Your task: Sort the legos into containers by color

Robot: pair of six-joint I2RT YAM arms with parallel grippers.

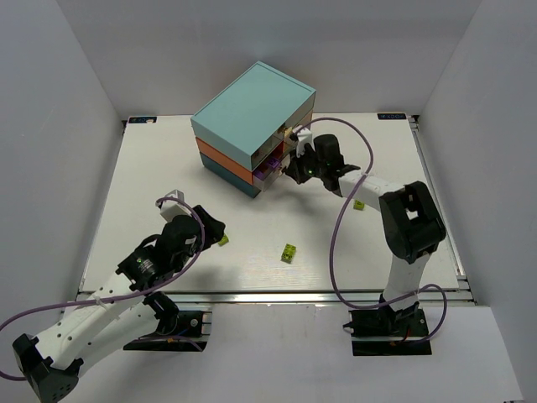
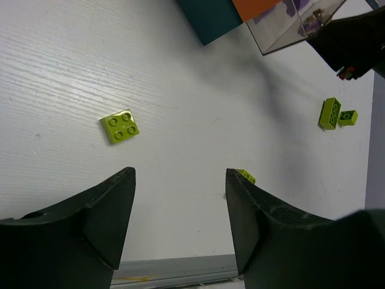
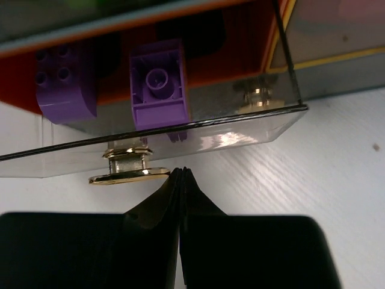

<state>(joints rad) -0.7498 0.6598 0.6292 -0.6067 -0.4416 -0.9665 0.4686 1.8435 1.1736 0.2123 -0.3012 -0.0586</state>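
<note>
Yellow-green legos lie loose on the white bench, one near the left gripper, whose fingers are spread and empty. Right gripper, fingers pressed together, sits just beside the gold knob of a clear drawer holding purple legos.

Overhead view of whole table; wrist views low, close; containers common to all.

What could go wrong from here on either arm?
1. The right gripper is shut beside the gold drawer knob, not around it; a pull could slip off.
2. The left gripper is open, but the yellow-green brick lies ahead of the gap; closing now would grab nothing.
3. One finger overlaps a second brick in the wrist view and may hide it.
</note>
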